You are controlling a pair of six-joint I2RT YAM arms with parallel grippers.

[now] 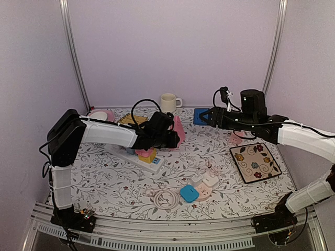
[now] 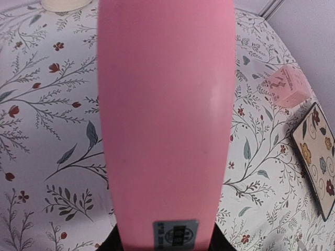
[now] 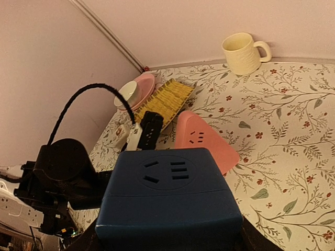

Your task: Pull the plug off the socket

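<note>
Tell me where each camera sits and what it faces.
Top external: above, behind the bases, looking down on the table; left arm and right arm show.
Left wrist: on the left arm, facing past the pink socket block toward the patterned tile; fingers barely show.
Right wrist: over the blue socket block, facing the left arm and mug; fingers mostly hidden.
Top and right wrist share the mug.

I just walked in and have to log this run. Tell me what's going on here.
The left arm is gripping a pink socket block, and the right arm is gripping a blue socket cube. The two pieces are apart, with tablecloth showing between them in the top view, so the plug looks already pulled off.
</note>
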